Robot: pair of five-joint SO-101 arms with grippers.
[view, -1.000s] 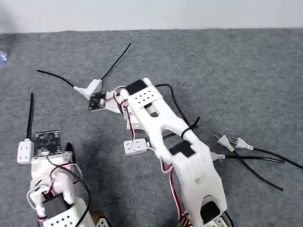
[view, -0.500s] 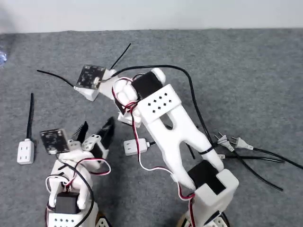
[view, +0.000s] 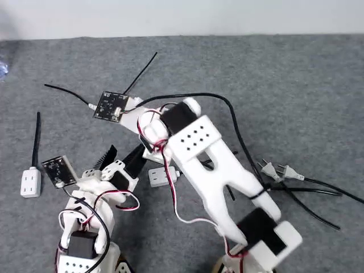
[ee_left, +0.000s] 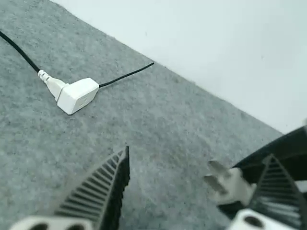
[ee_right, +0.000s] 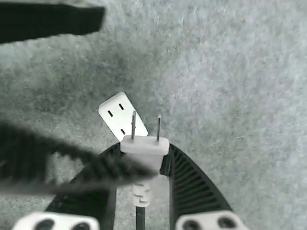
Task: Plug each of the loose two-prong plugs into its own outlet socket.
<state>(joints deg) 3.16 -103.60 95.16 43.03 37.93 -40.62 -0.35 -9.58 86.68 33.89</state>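
Observation:
My right gripper (ee_right: 144, 157) is shut on a white two-prong plug (ee_right: 144, 143), prongs pointing away from the wrist. Just beyond the prongs a white outlet socket (ee_right: 119, 115) lies on the grey carpet; in the high view this socket (view: 161, 176) sits beside the right arm (view: 193, 142). My left gripper (view: 120, 157) stands open right next to it, and its dark fingers (ee_right: 48, 19) cross the right wrist view. Through the open left gripper (ee_left: 198, 154) I see the held plug (ee_left: 225, 182) near one finger. A second socket (ee_left: 76, 95) lies farther off. A third socket (view: 29, 182) lies at the left.
Two loose plugs (view: 267, 168) (view: 287, 170) with black cords (view: 318, 187) lie at the right. More cords (view: 142, 68) run from the far socket toward the back. A pale wall (view: 182, 17) borders the carpet's far edge.
The left arm swung right, away from the left socket, and its open fingers came into sight. The right arm lifted.

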